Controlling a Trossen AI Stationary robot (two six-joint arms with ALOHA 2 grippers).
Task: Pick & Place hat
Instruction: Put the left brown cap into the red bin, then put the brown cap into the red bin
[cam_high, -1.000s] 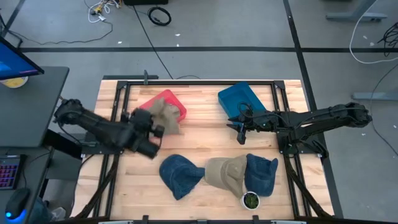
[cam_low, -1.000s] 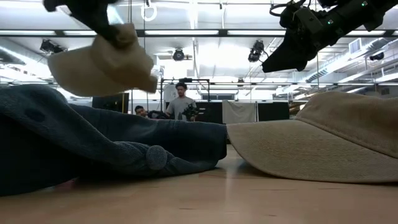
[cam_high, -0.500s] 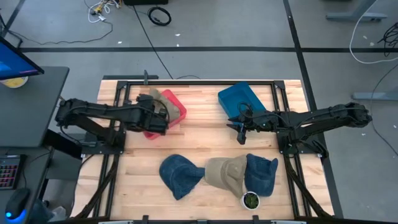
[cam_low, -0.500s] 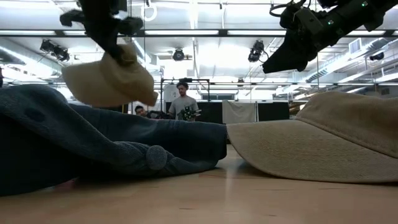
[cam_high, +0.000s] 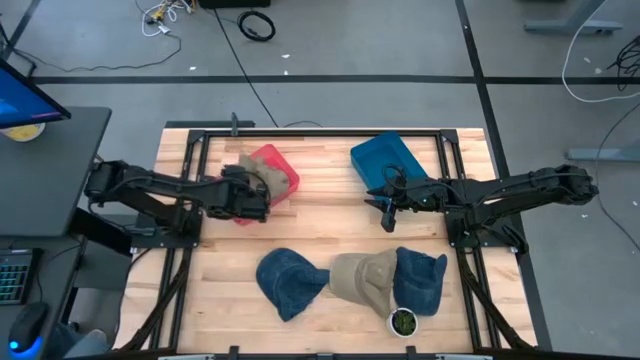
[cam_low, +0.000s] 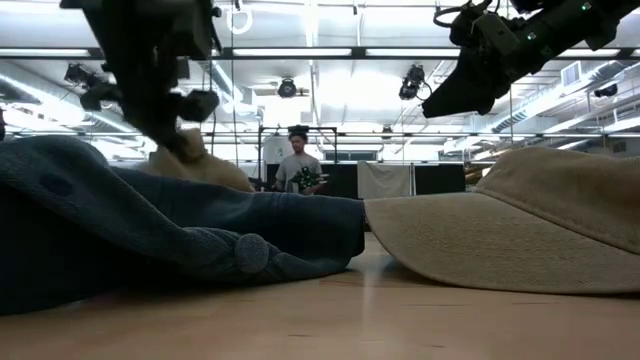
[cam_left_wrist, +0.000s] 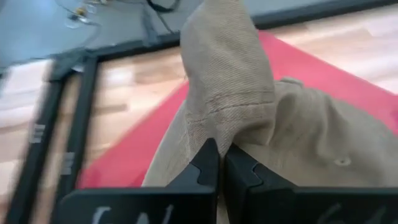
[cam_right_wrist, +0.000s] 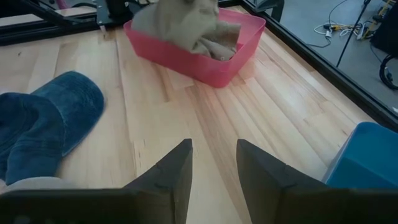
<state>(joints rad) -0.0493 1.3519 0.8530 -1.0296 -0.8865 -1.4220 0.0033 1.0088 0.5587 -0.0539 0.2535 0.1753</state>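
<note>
Here the left gripper (cam_left_wrist: 219, 163) holds a tan hat (cam_left_wrist: 249, 118) in the red bin (cam_high: 280, 168).

Its two dark fingers (cam_left_wrist: 205, 163) are pressed together on a raised fold of the hat's cloth, while the rest of the hat lies slumped inside the bin, spilling against the wall on the side toward the left arm. Across the wooden table (cam_high: 330, 215) from the red bin, the right gripper (cam_high: 388, 207) hangs in the air just beside a blue bin (cam_high: 385, 158), its fingers parted and holding nothing. Well apart from the red bin, toward the table's front edge, lie a dark blue hat (cam_high: 288, 281), a second tan hat (cam_high: 362, 278) touching it, and another blue hat (cam_high: 420, 280) touching that one. A person (cam_low: 297, 165) stands in the room behind.
</note>
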